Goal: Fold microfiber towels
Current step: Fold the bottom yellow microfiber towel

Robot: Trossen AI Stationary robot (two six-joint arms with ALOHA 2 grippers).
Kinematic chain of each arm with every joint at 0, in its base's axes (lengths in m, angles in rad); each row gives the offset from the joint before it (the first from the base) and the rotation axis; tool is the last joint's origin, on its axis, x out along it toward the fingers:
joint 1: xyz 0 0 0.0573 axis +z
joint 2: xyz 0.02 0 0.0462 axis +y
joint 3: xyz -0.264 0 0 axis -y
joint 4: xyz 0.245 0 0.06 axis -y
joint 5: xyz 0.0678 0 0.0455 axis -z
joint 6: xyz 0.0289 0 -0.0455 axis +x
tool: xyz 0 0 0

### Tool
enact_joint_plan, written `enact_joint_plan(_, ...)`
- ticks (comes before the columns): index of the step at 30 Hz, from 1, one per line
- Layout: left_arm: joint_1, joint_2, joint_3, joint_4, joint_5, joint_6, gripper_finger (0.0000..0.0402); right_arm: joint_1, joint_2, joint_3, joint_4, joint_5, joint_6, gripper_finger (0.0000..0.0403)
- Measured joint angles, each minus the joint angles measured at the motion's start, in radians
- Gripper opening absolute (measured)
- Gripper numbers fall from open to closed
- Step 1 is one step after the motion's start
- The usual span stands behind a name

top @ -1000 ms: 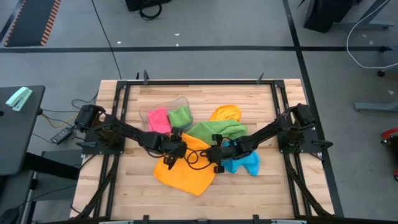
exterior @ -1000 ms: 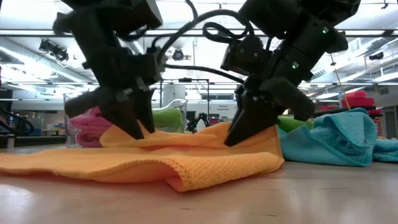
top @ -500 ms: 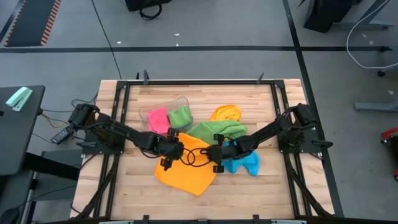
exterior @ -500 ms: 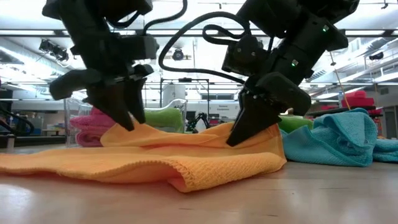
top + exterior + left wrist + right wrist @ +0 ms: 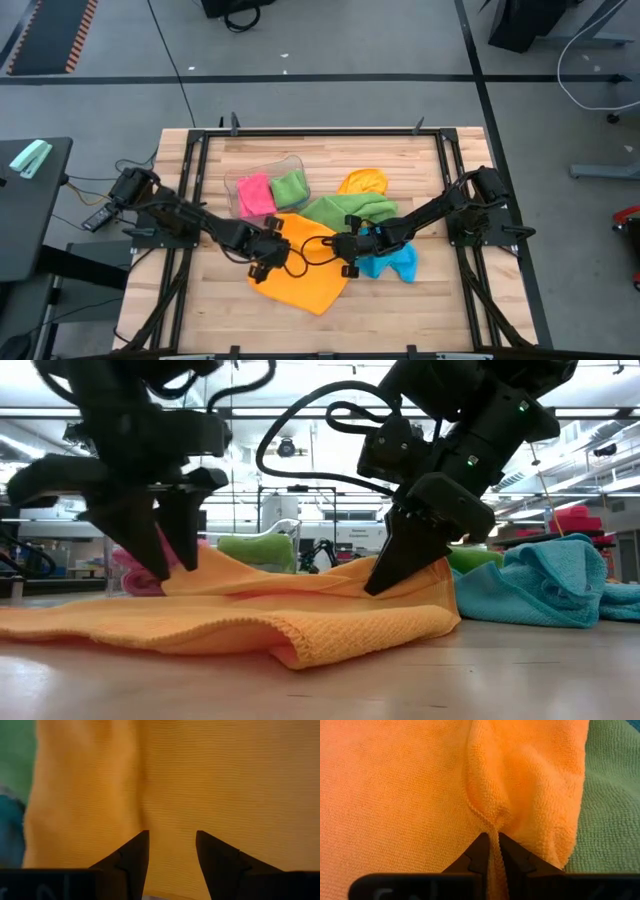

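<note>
Fingers of right gripper (image 5: pixel 492 851) pinched tight on a raised fold of the orange towel (image 5: pixel 305 275), hem pulled up between the two tips, seen close in the right wrist view. Fingers of left gripper (image 5: pixel 170 855) parted, nothing between them, poised just over the flat orange cloth near its left side.

Orange towel spread on the wooden worktop (image 5: pixel 420 305) at centre front, one corner pointing toward the near edge, a thick rolled hem facing the low camera. Right gripper at the towel's right edge, lifting that edge into a small ridge; left gripper (image 5: pixel 150 565) over the towel's far left part, tips pointing down at the cloth in the low view.

Blue towel (image 5: pixel 392 262) bunched just right of the orange one, touching it, partly under the right arm. Green towel (image 5: pixel 350 208) crumpled behind both, beside a second orange towel (image 5: pixel 362 181) farther back. Clear tub (image 5: pixel 265 185) behind the left gripper, holding a folded pink towel (image 5: pixel 254 192) and a folded green towel (image 5: pixel 291 186) side by side.

Both arms reaching inward from the worktop's left and right sides, meeting over the centre.
</note>
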Motion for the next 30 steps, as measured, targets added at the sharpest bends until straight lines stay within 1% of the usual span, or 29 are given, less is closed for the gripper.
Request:
enact_joint_plan(7, -0.014, 0.000, 0.000, 0.023, 0.000, -0.005, 0.0172, 0.000, 0.000, 0.000, 0.000, 0.000, 0.008, 0.0043)
enact_joint_plan(13, -0.018, 0.006, 0.000, 0.074, 0.007, -0.051, 0.0172, 0.000, 0.000, 0.000, 0.000, 0.000, 0.019, 0.0043)
enact_joint_plan(20, -0.048, 0.067, 0.000, 0.124, 0.039, -0.087, 0.0172, 0.000, 0.000, 0.000, 0.001, 0.000, 0.026, 0.0043)
enact_joint_plan(25, -0.073, 0.116, 0.001, 0.128, 0.035, -0.115, 0.0172, 0.000, 0.000, 0.000, 0.001, 0.000, 0.034, 0.0043)
enact_joint_plan(30, -0.090, 0.130, 0.003, 0.133, 0.034, -0.124, 0.0172, 0.000, 0.000, 0.000, 0.001, 0.000, 0.037, 0.0043)
